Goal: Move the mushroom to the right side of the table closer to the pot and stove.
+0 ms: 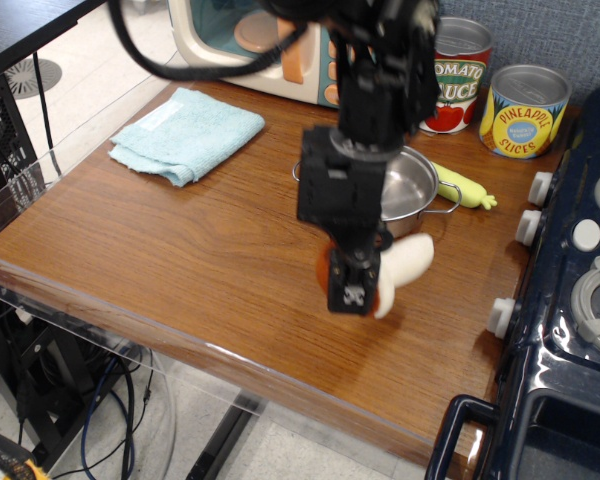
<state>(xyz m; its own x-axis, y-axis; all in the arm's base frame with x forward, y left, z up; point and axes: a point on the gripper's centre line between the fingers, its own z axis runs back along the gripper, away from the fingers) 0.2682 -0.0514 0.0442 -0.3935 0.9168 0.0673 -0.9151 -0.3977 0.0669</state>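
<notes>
In the single overhead-front view, the gripper (pixel 355 290) hangs low over the right half of the table (pixel 180 250), its jaws closed narrowly on the mushroom (pixel 400 270). The cream stem sticks out to the right of the jaws, tilted upward, while a sliver of the orange-brown cap shows at their left edge, mostly hidden behind the fingers. Whether the toy already touches the wood I cannot tell; it looks just above it.

Directly behind the jaws, partly covered by the arm, sits the pot (pixel 410 190), near but apart from the mushroom. Farther right of the jaws, past a strip of bare wood, stands the stove (pixel 570 300) with its white knobs facing the gripper. A yellow-green toy vegetable (pixel 465 187) lies behind the pot's right handle, two cans (pixel 525 110) stand at the back, and a teal cloth (pixel 185 135) lies well to the left of the jaws.

My reading is that the carry is nearly finished and the placing step is in hand: the mushroom is already on the right side, close to pot and stove. The next move calls for a short descent until the toy rests on the wood, then opening the jaws and lifting straight up, clear of the pot rim behind.
</notes>
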